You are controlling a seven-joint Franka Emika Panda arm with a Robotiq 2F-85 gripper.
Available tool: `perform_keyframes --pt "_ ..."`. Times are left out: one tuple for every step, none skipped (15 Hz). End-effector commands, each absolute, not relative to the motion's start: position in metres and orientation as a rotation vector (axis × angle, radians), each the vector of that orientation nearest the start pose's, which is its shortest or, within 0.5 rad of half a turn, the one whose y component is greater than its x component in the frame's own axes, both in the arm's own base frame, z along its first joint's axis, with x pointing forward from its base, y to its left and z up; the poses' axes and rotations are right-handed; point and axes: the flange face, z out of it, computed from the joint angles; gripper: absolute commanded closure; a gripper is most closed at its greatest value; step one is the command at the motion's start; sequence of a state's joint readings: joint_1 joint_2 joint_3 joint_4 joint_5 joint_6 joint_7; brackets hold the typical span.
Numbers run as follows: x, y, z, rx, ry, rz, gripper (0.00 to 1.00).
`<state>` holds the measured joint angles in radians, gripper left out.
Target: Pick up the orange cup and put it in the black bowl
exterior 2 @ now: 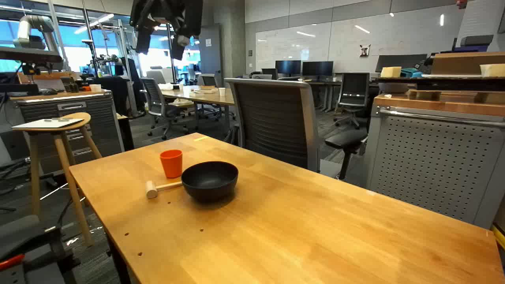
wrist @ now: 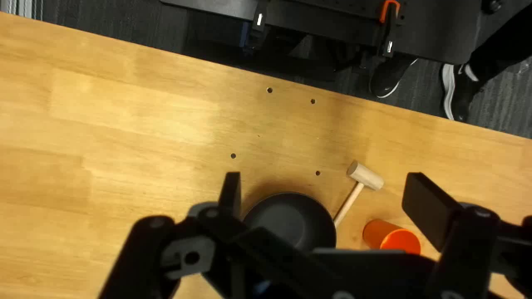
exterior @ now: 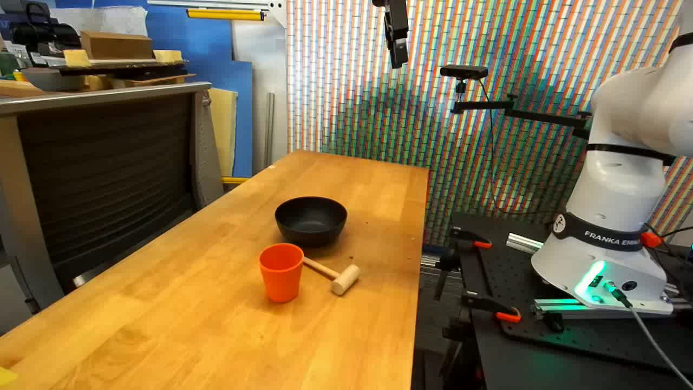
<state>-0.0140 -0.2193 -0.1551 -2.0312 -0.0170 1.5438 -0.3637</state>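
Note:
The orange cup (exterior: 281, 276) stands upright on the wooden table in both exterior views, and it also shows in the second of these (exterior 2: 171, 164). The black bowl (exterior: 311, 222) sits beside the cup, apart from it; it is upright and its inside is bare (exterior 2: 210, 181). My gripper (exterior 2: 160, 51) is high above the table, open, with nothing between its fingers; only part of it shows at the top of an exterior view (exterior: 398, 57). In the wrist view, the open fingers (wrist: 323, 178) frame the bowl (wrist: 286, 218) and cup (wrist: 384, 234), whose lower parts the gripper body partly hides.
A small wooden mallet (exterior: 345, 279) (wrist: 348, 203) lies between cup and bowl, its handle end by the bowl. The wooden table (exterior: 346, 346) has small holes. A chair (exterior 2: 276, 122) stands along the table's side. A camera on an arm (exterior: 464, 71) stands near the robot base.

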Motion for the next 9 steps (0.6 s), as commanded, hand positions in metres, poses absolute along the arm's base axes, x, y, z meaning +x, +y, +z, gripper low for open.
perform_keyframes --pt "0.454 -0.084 0.521 -3.015 -0.310 0.389 0.00" --pt "0.455 -0.084 0.523 -3.017 -0.310 0.384 0.00" --pt "0.455 -0.084 0.524 -3.018 -0.310 0.380 0.00" --pt "0.455 -0.084 0.525 -3.018 -0.310 0.379 0.00" --pt "0.455 -0.084 0.525 -3.018 -0.310 0.379 0.00" --pt "0.465 -0.077 0.515 -3.017 -0.295 0.400 0.00" --pt "0.476 -0.065 0.504 -3.034 -0.284 0.418 0.00" --pt "0.489 -0.049 0.492 -3.041 -0.296 0.434 0.00" --pt "0.501 -0.032 0.479 -3.049 -0.303 0.452 0.00"
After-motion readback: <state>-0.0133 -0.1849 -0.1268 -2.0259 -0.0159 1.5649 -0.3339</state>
